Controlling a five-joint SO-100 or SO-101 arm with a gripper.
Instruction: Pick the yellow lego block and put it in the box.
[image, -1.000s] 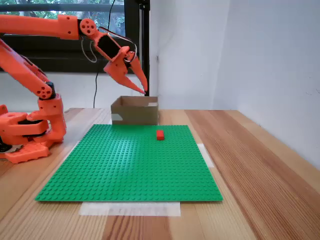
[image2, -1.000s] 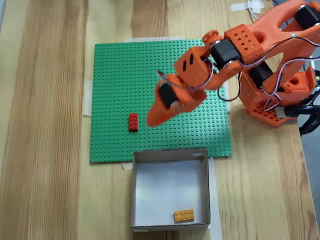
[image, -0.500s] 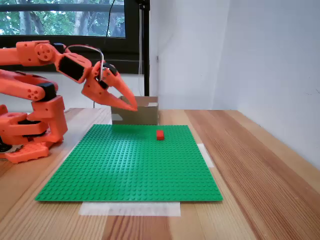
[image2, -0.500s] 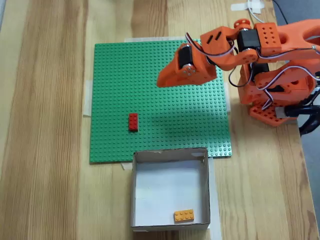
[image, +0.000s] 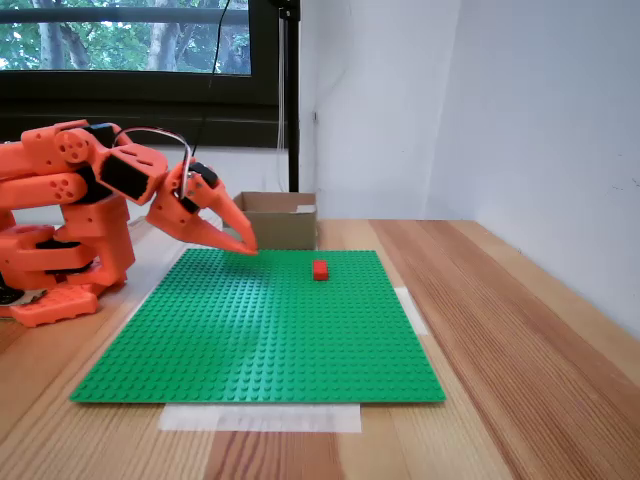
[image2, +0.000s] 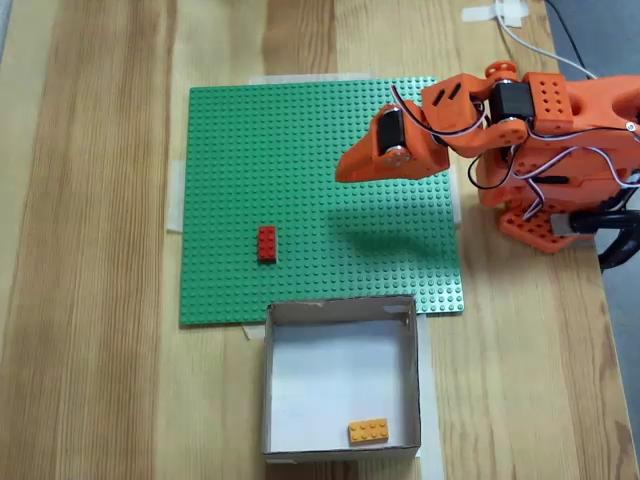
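Red brick (image2: 266, 243) sits alone on the green baseplate (image2: 250, 150), left of the gripper (image2: 345, 172), which hangs above the plate with jaws closed and empty. Yellow lego block (image2: 368, 431) lies inside the box (image2: 340, 308), near its right wall, long axis left-right.

Orange arm (image2: 540, 130), green studded baseplate (image2: 300, 150), red brick (image2: 266, 243), yellow-orange lego block (image2: 368, 431), brown box (image2: 340, 310) with white floor, light striped wood table (image2: 90, 250).
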